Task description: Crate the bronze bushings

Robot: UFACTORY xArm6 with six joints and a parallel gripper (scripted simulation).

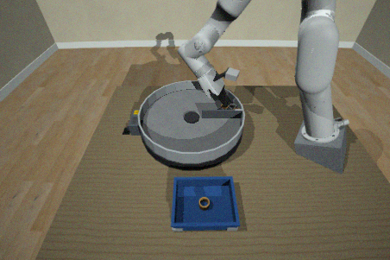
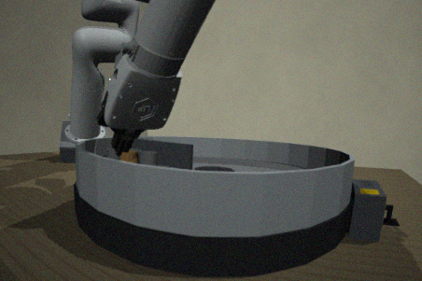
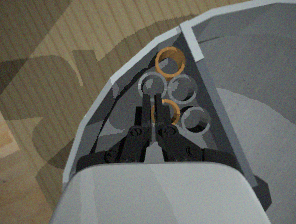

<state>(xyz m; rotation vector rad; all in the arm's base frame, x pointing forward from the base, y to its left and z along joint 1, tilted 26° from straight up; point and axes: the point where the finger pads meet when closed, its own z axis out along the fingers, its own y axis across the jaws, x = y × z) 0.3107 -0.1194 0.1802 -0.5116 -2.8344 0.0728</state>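
The grey turning table holds a cluster of bushings in a wedge pocket at its far right. In the wrist view one bronze bushing lies at the pocket's tip, and three steel bushings lie around a second bronze bushing. My gripper is down in this pocket, its fingers pinched on the left wall of that second bronze bushing. It also shows in the top view and the exterior view, with bronze just under the fingers. The blue crate holds one bronze bushing.
A grey divider wall runs from the dark hub to the rim beside the pocket. The table's raised rim surrounds the fingers. A motor box sits at the table's left. The arm's base stands to the right.
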